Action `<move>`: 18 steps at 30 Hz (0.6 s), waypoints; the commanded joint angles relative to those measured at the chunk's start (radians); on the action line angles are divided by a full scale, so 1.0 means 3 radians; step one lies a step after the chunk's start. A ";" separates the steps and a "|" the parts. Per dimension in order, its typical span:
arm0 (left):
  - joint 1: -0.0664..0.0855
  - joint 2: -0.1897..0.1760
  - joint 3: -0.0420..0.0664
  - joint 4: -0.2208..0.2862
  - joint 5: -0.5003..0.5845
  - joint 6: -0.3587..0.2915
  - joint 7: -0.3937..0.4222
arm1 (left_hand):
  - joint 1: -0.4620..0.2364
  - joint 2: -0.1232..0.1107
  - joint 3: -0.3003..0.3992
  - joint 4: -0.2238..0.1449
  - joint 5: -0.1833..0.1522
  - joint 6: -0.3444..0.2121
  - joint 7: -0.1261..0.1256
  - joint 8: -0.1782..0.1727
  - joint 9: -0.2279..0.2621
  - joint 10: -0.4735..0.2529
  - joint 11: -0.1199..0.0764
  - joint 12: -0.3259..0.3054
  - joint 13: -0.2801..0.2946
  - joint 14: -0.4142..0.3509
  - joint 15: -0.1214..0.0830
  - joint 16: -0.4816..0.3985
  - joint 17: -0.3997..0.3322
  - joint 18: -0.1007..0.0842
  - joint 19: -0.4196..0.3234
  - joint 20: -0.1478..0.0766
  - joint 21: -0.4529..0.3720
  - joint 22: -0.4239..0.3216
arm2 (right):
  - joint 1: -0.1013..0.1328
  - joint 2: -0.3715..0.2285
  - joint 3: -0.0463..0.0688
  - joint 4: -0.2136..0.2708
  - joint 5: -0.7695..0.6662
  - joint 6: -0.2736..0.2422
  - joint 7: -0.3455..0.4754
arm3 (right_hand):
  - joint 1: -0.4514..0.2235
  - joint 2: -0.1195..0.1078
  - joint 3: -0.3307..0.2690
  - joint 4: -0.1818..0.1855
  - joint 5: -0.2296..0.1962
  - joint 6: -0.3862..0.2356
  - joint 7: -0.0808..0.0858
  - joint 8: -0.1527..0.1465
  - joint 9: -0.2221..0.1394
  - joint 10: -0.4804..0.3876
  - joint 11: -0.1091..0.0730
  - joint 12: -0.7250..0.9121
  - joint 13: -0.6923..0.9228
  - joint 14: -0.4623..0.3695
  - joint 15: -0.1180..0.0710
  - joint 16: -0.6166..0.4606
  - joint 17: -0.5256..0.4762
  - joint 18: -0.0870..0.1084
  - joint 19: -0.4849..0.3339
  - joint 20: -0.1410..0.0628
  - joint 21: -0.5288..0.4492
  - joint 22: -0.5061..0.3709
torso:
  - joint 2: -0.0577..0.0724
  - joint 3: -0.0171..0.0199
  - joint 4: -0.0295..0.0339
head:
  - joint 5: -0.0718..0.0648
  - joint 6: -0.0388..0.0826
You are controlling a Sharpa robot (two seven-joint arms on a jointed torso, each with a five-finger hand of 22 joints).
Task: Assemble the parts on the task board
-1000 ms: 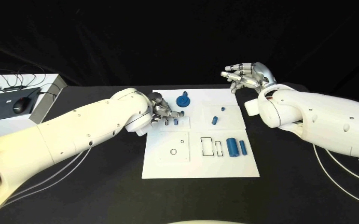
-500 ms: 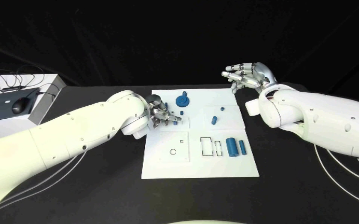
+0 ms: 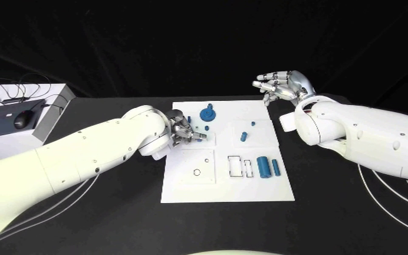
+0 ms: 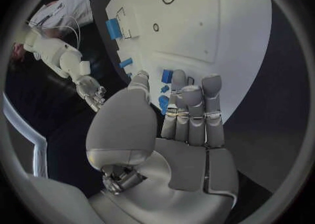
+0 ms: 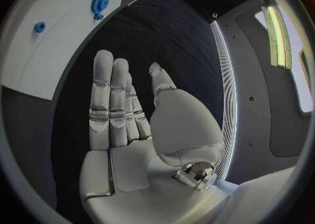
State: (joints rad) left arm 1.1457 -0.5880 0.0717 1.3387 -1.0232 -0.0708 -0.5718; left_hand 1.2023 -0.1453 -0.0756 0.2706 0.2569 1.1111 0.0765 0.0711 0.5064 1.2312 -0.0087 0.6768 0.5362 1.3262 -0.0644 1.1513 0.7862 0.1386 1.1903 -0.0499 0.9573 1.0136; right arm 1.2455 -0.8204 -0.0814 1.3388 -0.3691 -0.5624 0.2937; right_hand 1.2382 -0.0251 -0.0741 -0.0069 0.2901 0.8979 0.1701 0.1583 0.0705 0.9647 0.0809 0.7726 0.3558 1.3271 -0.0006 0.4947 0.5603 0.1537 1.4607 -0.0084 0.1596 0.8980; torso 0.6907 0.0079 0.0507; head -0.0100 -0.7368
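Black table (image 3: pixel 102 219), black backdrop curtain (image 3: pixel 204 30), white box (image 3: pixel 25 119) with cables at table's left edge

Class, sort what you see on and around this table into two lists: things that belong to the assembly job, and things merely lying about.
Belonging to the job:
- task board
- blue gear
- two blue cylinders
- small blue parts
- left hand, at the board
- right hand, raised and empty

Lying about:
- white box with a black mouse and cables
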 commanded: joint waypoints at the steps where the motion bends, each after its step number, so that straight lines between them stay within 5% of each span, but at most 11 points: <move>1: -0.0003 0.0014 0.0001 -0.0006 -0.0011 0.0027 -0.0016 | -0.0018 0.0008 0.0027 -0.0001 0.0015 0.0022 0.0010 0.0004 -0.0023 0.0014 0.0002 -0.0008 -0.0004 0.0029 0.0002 0.0023 0.0043 0.0032 0.0038 -0.0004 0.0038 0.0034 | -0.0001 -0.0002 0.0001 0.0004 -0.0016 0.0027 0.0021 | -0.0032 -0.0007 -0.0010 0.0015 0.0022 0.0002 0.0024 0.0004 -0.0001 -0.0015 -0.0010 0.0012 -0.0002 0.0013 0.0014 -0.0012 0.0003 0.0044 0.0045 -0.0010 0.0008 -0.0003 | 0.0002 0.0000 0.0000 | -0.0007 0.0000; 18: -0.0004 0.0144 -0.0013 -0.0171 0.0021 0.0085 -0.0056 | -0.0019 0.0091 0.0268 -0.0143 0.0022 0.0095 -0.0059 0.0182 0.0091 0.0122 -0.0058 0.0048 -0.0030 0.0167 -0.0047 0.0133 0.0333 -0.0003 0.0174 -0.0032 0.0285 0.0263 | -0.0001 0.0007 0.0000 0.0002 -0.0016 0.0034 0.0020 | -0.0032 -0.0007 -0.0010 0.0015 0.0022 0.0002 0.0024 0.0004 -0.0001 -0.0015 -0.0010 0.0012 -0.0002 0.0013 0.0014 -0.0012 0.0003 0.0044 0.0045 -0.0010 0.0008 -0.0003 | 0.0003 0.0002 -0.0001 | -0.0013 -0.0006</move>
State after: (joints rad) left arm 1.1449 -0.5490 0.0687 1.2922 -1.0215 -0.0629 -0.5841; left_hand 1.1974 -0.1290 0.0005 0.2276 0.2612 1.1406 0.0587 0.1225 0.5341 1.2620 -0.0249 0.6884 0.5270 1.3717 -0.0776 1.1885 0.8846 0.1386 1.2370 -0.0603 1.0411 1.0909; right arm 1.2454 -0.8191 -0.0818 1.3384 -0.3691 -0.5624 0.2934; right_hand 1.2383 -0.0251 -0.0741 -0.0069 0.2901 0.8981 0.1697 0.1584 0.0705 0.9647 0.0809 0.7726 0.3558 1.3271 -0.0005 0.4947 0.5601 0.1468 1.4607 -0.0084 0.1596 0.8981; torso 0.6916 0.0084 0.0503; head -0.0139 -0.7383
